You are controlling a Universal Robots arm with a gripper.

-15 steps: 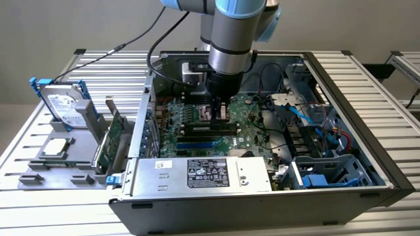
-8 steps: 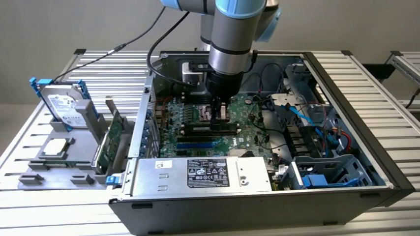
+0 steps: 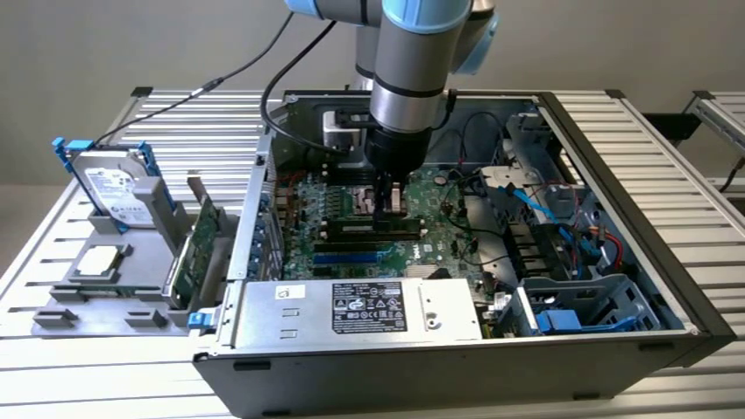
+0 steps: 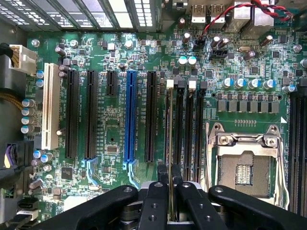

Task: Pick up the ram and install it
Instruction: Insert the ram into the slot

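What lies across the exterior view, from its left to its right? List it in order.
hard drive in a blue caddy → green expansion card standing on edge → gripper clamped on the ram → drive cage

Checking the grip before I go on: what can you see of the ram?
The ram is seen edge-on: a long, very thin, straight board, its edge pale olive, standing upright. The end effector is shut on it, one black finger against each flat side. It runs parallel to the black memory slots, lined up over one of them. Whether it touches that slot cannot be told.
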